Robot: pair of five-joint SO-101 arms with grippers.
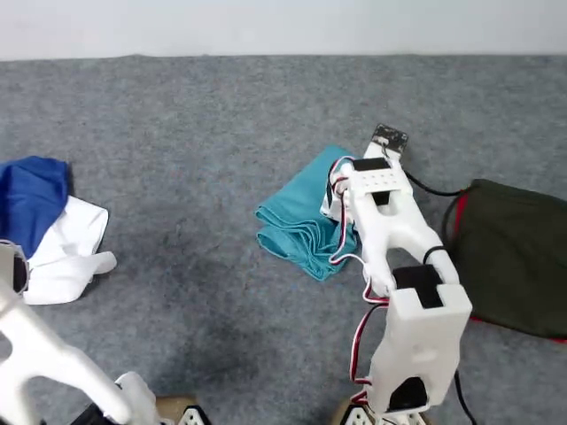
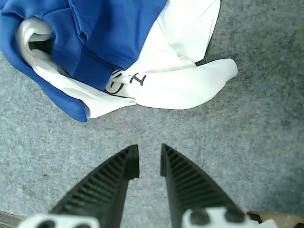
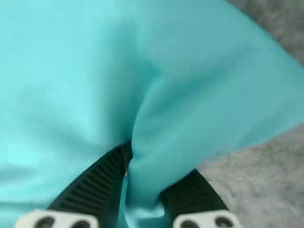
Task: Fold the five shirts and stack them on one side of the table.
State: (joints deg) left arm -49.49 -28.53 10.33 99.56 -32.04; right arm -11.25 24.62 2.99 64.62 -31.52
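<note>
A grey carpeted table (image 1: 204,133) meets a plain white wall (image 1: 266,27).

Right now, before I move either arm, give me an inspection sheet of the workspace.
Surface: grey, carpet-like table.
Job's things: teal shirt bunched at centre; blue shirt over white shirt at left; dark green shirt folded at right, red edge beneath.
Clutter: nothing seen.
End effectors: right end effector shut on a fold of the teal shirt; left end effector open, above the table near the white shirt.
Cables: red, white and black wires along the right arm; black cable beside the dark green shirt.
Surroundings: pale wall behind the table.
</note>
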